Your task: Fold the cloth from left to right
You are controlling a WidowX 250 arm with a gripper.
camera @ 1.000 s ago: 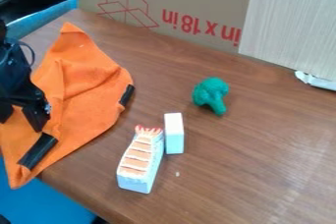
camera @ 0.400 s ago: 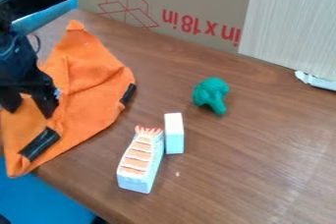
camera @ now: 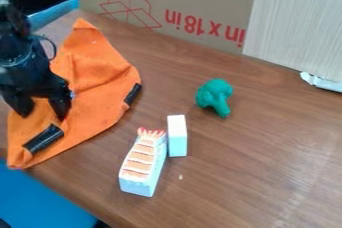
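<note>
While the orange cloth [camera: 100,84] lies rumpled, the end effector [camera: 43,116] stands wide open, any hold unclear.

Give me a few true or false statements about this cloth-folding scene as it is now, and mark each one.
The gripper is at the orange cloth. True.
The gripper's fingers are pressed together. False: they are spread apart.
The white block is beside the striped toy. True.
The white block is nearer the cloth than the striped toy is. False: the striped toy is nearer.
The green toy broccoli is on the wooden table. True.
</note>
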